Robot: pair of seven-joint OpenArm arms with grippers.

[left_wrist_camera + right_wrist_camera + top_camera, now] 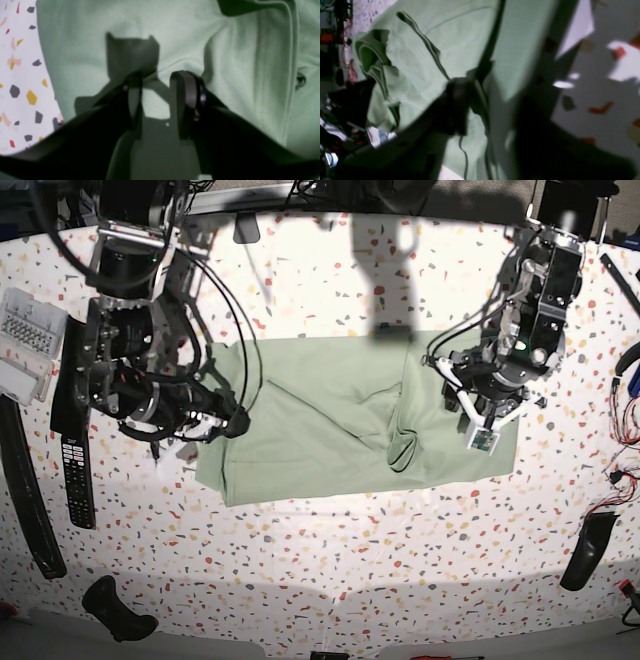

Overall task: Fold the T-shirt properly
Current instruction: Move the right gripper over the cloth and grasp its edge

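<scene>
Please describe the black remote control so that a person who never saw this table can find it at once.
Start from the big green T-shirt in the middle of the speckled table and go to the base view's left edge. The remote control lies just below the white tray. Its rows of small buttons distinguish it from the plain black strap beside it.

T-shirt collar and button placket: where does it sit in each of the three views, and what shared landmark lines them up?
Left wrist: collar and placket run down the right side, beside the left gripper.
Right wrist: the bunched collar sits at left.
Base: the collar fold lies right of centre on the T-shirt.
Shared landmark: the speckled terrazzo table.
</scene>
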